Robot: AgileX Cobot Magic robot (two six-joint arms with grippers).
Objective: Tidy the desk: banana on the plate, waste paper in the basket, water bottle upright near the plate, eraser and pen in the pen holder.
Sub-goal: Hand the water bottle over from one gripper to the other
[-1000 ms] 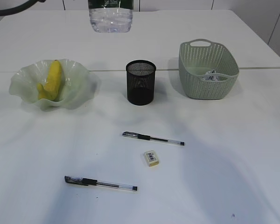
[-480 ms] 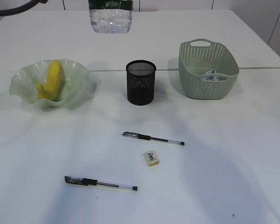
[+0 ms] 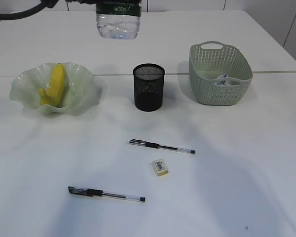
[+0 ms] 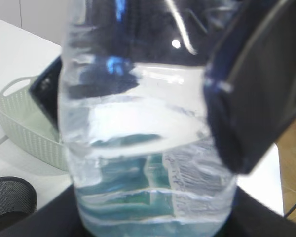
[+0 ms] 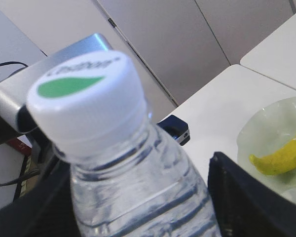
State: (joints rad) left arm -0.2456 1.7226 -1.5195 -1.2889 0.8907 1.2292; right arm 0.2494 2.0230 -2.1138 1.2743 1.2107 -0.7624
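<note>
Two grippers are clamped on the water bottle [image 3: 117, 19], held upright and aloft behind the pen holder [image 3: 149, 87]; the plate [image 3: 27, 81] is found down-left, nearer the left arm.

White tables [image 3: 49, 49] butted together, pale panelled wall [image 5: 187, 39] behind them.
</note>
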